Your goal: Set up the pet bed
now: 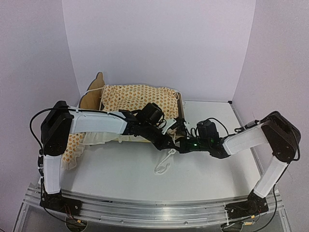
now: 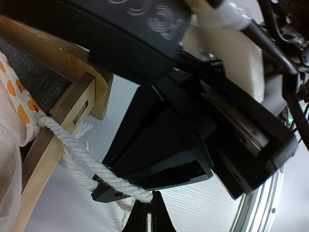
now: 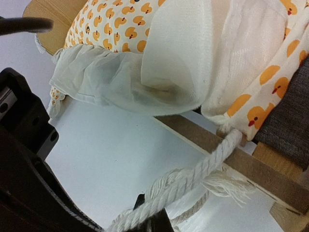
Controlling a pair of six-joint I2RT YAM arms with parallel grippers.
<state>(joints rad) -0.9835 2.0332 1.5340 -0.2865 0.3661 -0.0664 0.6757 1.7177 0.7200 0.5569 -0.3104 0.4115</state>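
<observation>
A soft twisted cord (image 2: 72, 162), tied to the pet bed (image 1: 140, 99) at its rail (image 3: 217, 147), is pinched by the closed left hand (image 2: 147, 215) and right hand (image 3: 152, 222). The bed, on the counter (image 1: 120, 169), is judged light and stiff, its bedding (image 3: 120, 29) limp; the rail is best gripped.

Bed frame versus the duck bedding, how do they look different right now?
The bed frame is plain light wood with straight rails; the bedding is cream cloth printed with orange ducks. The bed frame stands rigid; the bedding lies rumpled, spilling over its near-left edge. Shared: the white rope touches both.
</observation>
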